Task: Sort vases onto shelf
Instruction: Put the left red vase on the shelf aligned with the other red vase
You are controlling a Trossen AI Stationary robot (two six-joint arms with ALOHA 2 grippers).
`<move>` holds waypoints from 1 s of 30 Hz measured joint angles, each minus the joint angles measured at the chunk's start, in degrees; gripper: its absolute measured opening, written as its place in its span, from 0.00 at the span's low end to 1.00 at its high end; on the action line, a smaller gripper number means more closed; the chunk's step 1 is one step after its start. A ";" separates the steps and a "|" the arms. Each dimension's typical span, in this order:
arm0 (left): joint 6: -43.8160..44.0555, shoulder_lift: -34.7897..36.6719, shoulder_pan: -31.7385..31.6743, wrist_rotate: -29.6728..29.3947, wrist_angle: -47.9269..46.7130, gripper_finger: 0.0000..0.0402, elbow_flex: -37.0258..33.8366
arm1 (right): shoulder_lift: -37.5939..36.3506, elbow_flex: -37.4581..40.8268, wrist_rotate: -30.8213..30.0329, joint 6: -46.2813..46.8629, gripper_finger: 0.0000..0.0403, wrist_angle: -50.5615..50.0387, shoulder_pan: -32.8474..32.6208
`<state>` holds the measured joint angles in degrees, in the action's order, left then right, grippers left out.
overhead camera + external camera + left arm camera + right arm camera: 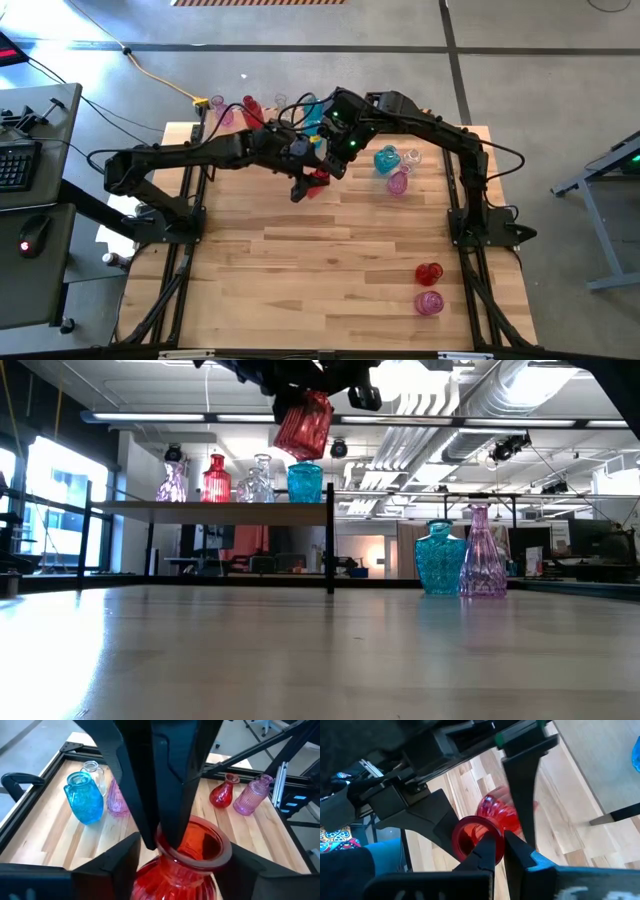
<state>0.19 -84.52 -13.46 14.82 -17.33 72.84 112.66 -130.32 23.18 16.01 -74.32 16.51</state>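
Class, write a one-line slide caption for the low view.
A red vase hangs tilted from grippers above the table, beside a shelf already holding four vases.

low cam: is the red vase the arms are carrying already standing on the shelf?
No. The red vase hangs tilted in the air above the table, clear of the four vases standing on the shelf.

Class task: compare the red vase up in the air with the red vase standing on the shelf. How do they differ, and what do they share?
The airborne red vase hangs tilted above the table; the shelf's red vase stands upright. The airborne one is gripped at its rim by the right hand, with the left hand also at the rim; the shelf one is untouched. Both are ribbed red glass.
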 joint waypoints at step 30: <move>1.14 0.14 0.17 -0.18 -0.98 0.38 0.04 | 0.09 -0.78 0.47 -0.50 0.26 -0.73 -0.03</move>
<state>1.33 -84.38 -13.29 14.64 -18.32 72.87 112.75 -131.10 23.64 15.51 -75.06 16.48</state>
